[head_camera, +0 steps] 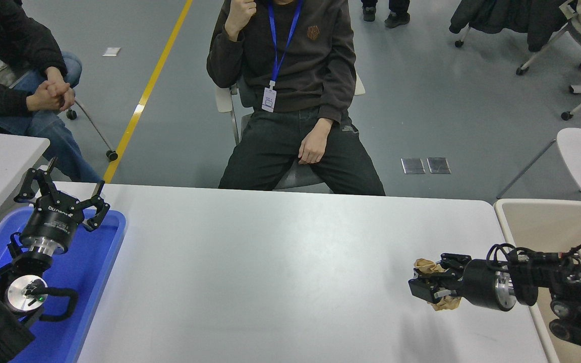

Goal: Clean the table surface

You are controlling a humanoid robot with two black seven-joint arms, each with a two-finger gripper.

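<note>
One crumpled brown paper wad (434,283), clamped in right claw (429,285), lower right above white tabletop (280,272); left claw (63,194) spread wide, lower left.

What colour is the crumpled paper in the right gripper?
Light brown, seen in the head view: crumpled paper.

White desk (280,262), matte, rounded far-right corner. Blue tray (89,262) sits on its left edge. Beige bin (547,222) stands just beside the right edge.
</note>
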